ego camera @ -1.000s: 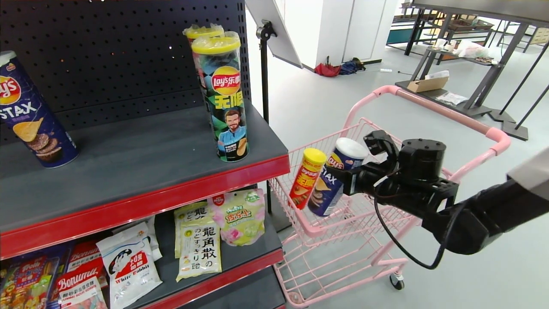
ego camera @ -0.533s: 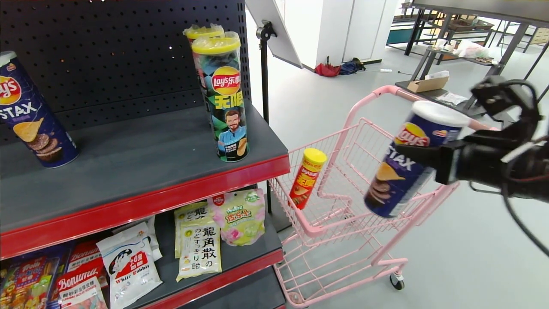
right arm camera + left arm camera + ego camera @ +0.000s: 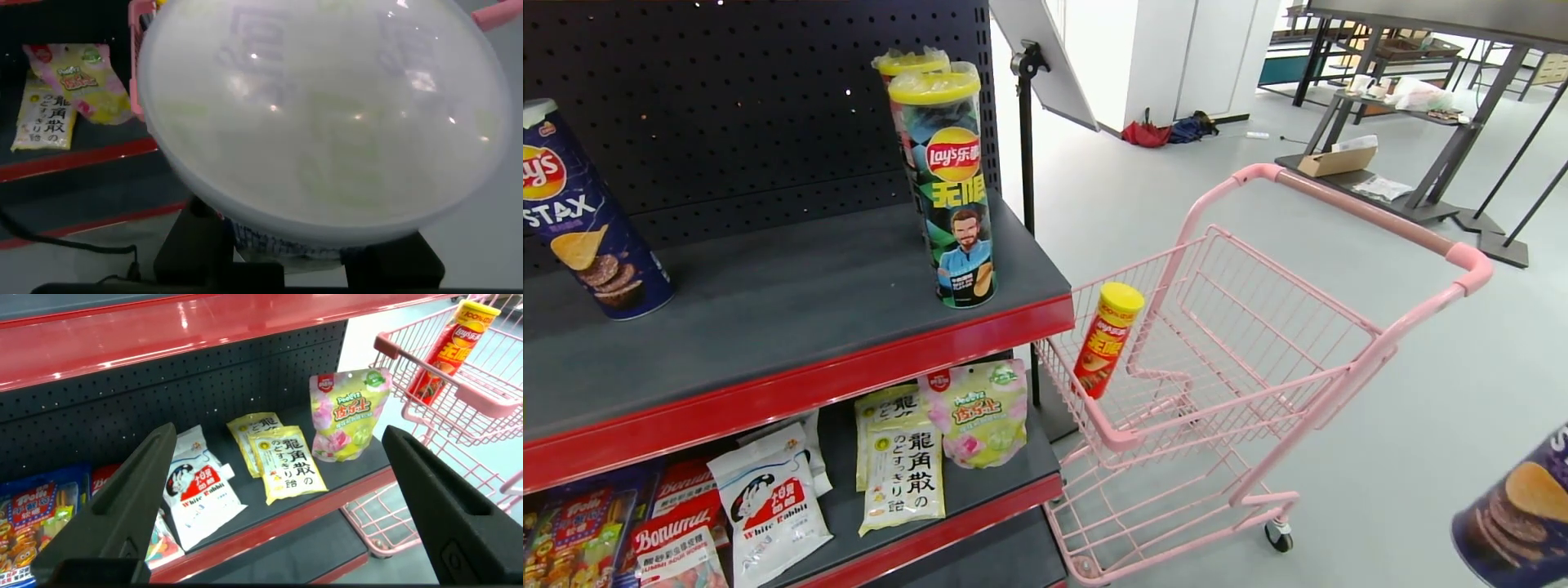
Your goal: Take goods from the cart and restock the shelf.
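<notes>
Right gripper [image 3: 286, 257] is clamped on the blue chip can [image 3: 1515, 523] — dark fingers flank the can body under its white lid, which sits right up against the right wrist camera. In the head view just the can's bottom end pokes in at the lower right corner. It hangs in the air over the floor, outside the cart [image 3: 1364, 214] and well apart from the shelf [image 3: 792, 302]. My read on progress: the pick is done for this can, the placement is not yet. It has to come across past the cart and land upright on the top board. A wide bare stretch is open there, between the matching blue can [image 3: 580, 212] at the far left and the two green cans [image 3: 952, 188] standing one behind the other at the right end. One red-and-yellow can [image 3: 1107, 339] leans in the cart corner nearest the shelf. It is the sole item I can see in the basket, so at least one more trip looks needed after this one. Left gripper [image 3: 278, 433] has its fingers spread wide and holds nothing. It sits low, facing the lower shelf [image 3: 327, 502], where snack bags [image 3: 347, 412] lie flat or lean on the back panel — that tier looks stocked already.
</notes>
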### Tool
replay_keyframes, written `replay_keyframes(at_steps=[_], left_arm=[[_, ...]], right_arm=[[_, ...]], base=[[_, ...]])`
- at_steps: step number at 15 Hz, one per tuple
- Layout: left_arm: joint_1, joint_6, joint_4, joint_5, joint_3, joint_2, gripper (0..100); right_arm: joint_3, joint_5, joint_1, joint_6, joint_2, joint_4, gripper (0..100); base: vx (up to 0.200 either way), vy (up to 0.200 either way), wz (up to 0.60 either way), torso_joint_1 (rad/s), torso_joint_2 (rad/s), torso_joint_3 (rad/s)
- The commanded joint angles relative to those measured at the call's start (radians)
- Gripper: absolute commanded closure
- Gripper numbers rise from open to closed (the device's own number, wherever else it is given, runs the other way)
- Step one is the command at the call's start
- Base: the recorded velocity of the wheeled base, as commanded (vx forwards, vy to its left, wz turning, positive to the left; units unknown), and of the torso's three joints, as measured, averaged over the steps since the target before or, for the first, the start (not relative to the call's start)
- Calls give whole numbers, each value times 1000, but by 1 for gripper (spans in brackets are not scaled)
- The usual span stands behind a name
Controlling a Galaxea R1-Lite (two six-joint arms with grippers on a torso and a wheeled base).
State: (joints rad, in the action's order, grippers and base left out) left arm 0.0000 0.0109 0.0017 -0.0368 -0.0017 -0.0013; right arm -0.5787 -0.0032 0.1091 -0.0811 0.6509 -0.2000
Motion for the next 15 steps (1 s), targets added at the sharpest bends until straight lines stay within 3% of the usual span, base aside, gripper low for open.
replay_keyframes(at_steps=[1,7,15], left_arm=[[0,0,0,0,0,1,0],[-2,0,0,0,0,1,0],[0,0,0,0,0,1,0]], right_arm=[[68,-1,-31,-37,-155,-25,100],[89,0,-28,-51,-191,-70,100],[100,3,-26,-55,-181,-70,100]], base=[[0,0,0,0,0,0],[0,0,0,18,-52,-32],[0,0,0,198,-516,-317]])
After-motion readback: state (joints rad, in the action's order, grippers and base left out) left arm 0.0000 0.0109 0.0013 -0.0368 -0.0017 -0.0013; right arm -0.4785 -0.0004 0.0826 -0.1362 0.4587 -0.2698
